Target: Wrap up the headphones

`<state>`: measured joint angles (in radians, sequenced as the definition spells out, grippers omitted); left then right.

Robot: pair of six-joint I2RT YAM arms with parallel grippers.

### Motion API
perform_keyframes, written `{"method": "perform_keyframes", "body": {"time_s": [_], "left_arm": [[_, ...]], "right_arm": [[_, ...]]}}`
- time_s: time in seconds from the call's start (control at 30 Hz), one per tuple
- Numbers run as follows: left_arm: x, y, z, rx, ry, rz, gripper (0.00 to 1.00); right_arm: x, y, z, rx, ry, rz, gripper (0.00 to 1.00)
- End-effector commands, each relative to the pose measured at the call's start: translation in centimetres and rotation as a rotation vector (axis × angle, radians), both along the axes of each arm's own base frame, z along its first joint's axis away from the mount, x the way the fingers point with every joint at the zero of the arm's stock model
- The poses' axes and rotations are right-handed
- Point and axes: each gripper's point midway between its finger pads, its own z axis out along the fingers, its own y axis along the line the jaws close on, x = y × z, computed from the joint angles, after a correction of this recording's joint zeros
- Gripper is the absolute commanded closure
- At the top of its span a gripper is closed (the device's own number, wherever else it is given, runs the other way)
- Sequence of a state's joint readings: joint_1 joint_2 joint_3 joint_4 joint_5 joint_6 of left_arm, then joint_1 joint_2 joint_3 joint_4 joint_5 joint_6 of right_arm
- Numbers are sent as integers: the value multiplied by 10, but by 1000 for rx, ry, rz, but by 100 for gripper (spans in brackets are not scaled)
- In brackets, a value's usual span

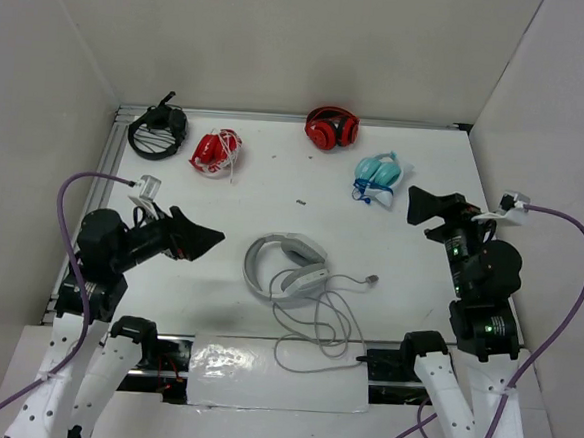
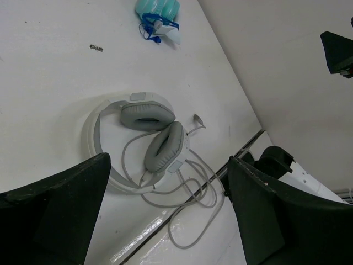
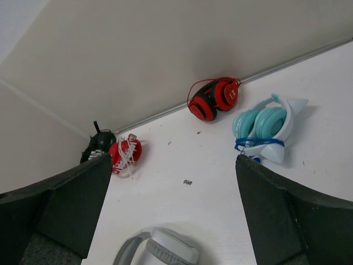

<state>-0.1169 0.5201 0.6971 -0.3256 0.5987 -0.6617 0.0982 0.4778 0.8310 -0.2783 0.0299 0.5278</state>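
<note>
Left pincer (image 1: 204, 239) and right pincer (image 1: 420, 206) both released, empty, flanking headphones (image 1: 287, 267) lying flat on surface (image 1: 274, 188), centre, toward near edge. Likely light; stiff headband (image 1: 257, 264) looks the easiest grip; thin cable (image 1: 320, 331) floppy, sprawled nearer.

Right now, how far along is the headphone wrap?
Done: nothing yet. The white headphones lie flat on the table, and their grey cable sprawls in loose loops toward the near edge. In hand: nothing. The left gripper and right gripper are both open, well clear of them. Left: the whole job of gathering the cable and winding it around the headphones.
</note>
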Motion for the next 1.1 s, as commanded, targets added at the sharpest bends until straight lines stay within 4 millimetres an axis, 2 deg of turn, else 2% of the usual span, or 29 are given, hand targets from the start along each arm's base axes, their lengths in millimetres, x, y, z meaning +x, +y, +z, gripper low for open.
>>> {"method": "perform_keyframes", "body": {"time_s": [0.0,0.17,0.33,0.4,0.47,0.57,0.77,0.8,0.87,0.9,0.93,0.97,1.0,1.07], "left_arm": [[0,-1,7,-15,2,-1,1],[1,-4,-3,-21,51,-16,1],[12,-10,-31,-11,167,-60,1],[13,-17,-39,-17,182,-108,1],[13,-27,-61,10,245,-140,1],[21,-25,-92,65,371,-81,1],[22,-37,-124,91,466,-111,1],[20,-44,-139,118,515,-118,1],[24,-44,-142,141,517,-96,1],[20,-51,-151,172,555,-108,1],[24,-49,-159,215,564,-68,1],[28,-52,-157,235,569,-56,1],[21,-55,-171,288,619,-58,2],[25,-55,-184,349,661,-14,4]], "right_arm": [[-10,-2,17,29,-38,-8,0],[-6,-5,2,44,10,-28,0],[9,2,-35,15,125,-2,0],[17,2,-57,9,200,-5,0],[23,2,-73,8,250,-13,0],[28,4,-96,22,312,-27,0],[31,0,-126,6,408,-99,0],[31,-2,-131,12,423,-125,0],[30,-4,-135,3,435,-143,0],[30,-5,-135,4,438,-154,0],[29,-5,-138,2,448,-160,0],[28,-7,-139,-2,450,-173,0],[28,-8,-140,1,454,-183,0],[27,-10,-143,-6,465,-202,0]]}}
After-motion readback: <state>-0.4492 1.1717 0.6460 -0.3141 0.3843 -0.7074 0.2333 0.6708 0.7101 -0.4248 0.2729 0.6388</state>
